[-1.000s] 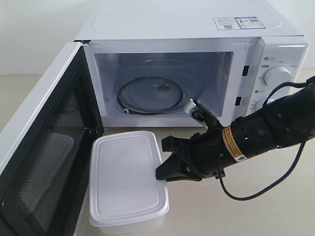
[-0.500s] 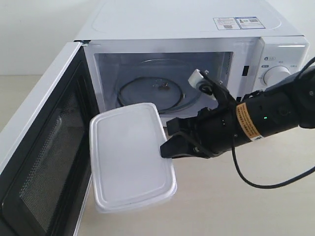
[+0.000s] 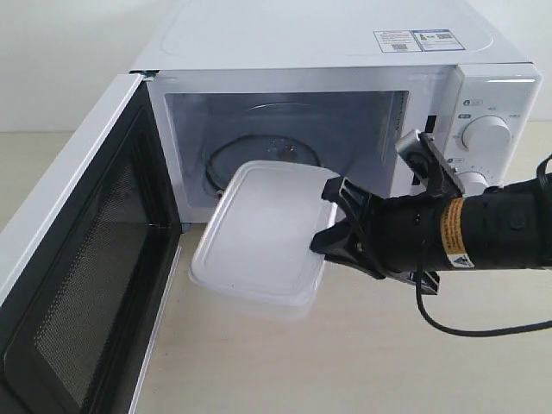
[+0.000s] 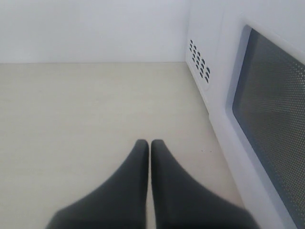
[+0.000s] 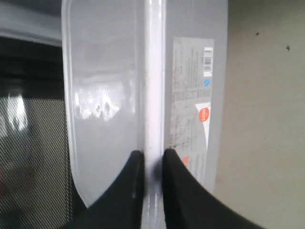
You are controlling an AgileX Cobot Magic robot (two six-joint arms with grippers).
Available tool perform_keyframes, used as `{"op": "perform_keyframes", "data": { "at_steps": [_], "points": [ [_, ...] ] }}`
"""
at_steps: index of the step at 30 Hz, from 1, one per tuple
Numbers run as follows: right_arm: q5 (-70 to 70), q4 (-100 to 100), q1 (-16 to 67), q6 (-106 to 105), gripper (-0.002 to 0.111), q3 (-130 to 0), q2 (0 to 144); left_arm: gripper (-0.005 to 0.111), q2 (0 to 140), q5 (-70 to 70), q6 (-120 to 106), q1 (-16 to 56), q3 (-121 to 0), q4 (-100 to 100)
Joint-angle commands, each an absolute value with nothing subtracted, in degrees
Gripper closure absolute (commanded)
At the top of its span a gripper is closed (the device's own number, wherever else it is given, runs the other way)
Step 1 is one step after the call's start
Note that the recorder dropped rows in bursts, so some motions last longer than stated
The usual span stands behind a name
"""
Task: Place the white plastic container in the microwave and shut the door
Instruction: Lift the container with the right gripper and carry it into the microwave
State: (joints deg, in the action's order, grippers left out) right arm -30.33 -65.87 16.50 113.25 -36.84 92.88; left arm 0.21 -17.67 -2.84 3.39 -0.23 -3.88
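White plastic container [image 3: 259, 233], resting on the table [image 3: 362, 362] a second ago, now hangs tilted before the mouth of the microwave [image 3: 345, 43], right fingers [image 5: 129, 186] clamped on its rim. The door [image 3: 78, 259] stands wide; left fingers [image 4: 133, 181] are pressed together, empty

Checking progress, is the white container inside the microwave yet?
Not yet: the white container hangs tilted at the microwave opening, its rim pinched in the right claw.

Wall [image 3: 52, 60]: plain white, across the far side.
Tabletop [image 3: 414, 371]: pale cream, matte, near and right.
Light: soft, even, cool.
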Motion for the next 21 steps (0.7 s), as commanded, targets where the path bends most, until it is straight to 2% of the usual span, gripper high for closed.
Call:
{"op": "perform_keyframes", "data": {
  "at_steps": [1,5,15,21],
  "points": [
    [-30.37,-52.86,16.75,107.14,0.108,-36.66,92.05,0.102,0.0,-17.6,-2.96,3.07,0.0,-3.82],
    [-27.85,-40.63,19.49,100.63,0.108,-36.66,92.05,0.102,0.0,-17.6,-2.96,3.07,0.0,-3.82],
    [-26.56,13.61,29.23,61.38,0.108,-36.66,92.05,0.102,0.0,-17.6,-2.96,3.07,0.0,-3.82],
    [-30.8,27.15,32.07,58.96,0.108,-36.66,92.26,0.102,0.0,-17.6,-2.96,3.07,0.0,-3.82]
  ]
}}
